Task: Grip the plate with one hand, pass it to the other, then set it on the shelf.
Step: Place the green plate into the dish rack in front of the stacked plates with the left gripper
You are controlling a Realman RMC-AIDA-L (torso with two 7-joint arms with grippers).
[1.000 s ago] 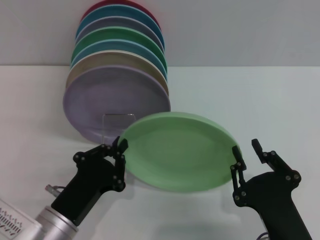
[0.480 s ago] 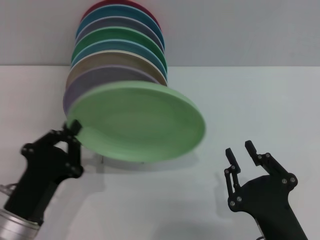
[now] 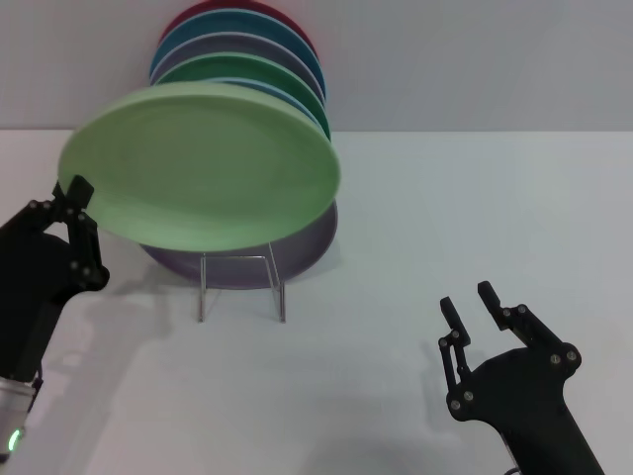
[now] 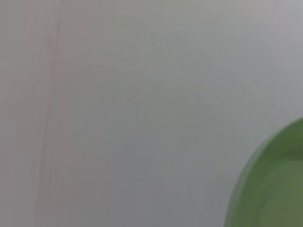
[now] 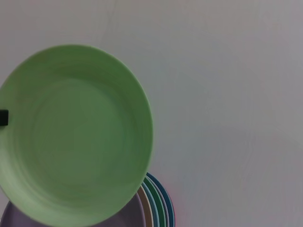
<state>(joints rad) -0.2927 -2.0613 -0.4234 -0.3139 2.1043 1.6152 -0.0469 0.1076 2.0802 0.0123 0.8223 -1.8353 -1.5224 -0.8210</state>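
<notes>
Head view: the left gripper point(image 3: 77, 213), at the left edge of the frame, pinches the rim of the pale green plate point(image 3: 203, 168), which hangs in the upper left in front of the row of stacked plates point(image 3: 247, 59) and above the wire shelf point(image 3: 241, 285). The plate's face tilts toward the camera and upward, its long axis running left to right, dipping slightly at the free end. The right gripper point(image 3: 467, 307), lower right, stands with fingers parted and empty, well apart from the plate. The grip is a single edge pinch far from the plate's middle, so the plate could swing or slip; it could also knock the lilac plate point(image 3: 297, 242) behind it on the way down to the shelf.

Left wrist view: only a green arc of the plate point(image 4: 272, 184) shows at the lower right against the white table point(image 4: 118, 104).

Right wrist view: the plate point(image 5: 75, 132) fills the left half, face on, a dark fingertip point(image 5: 4, 117) at its edge.
</notes>
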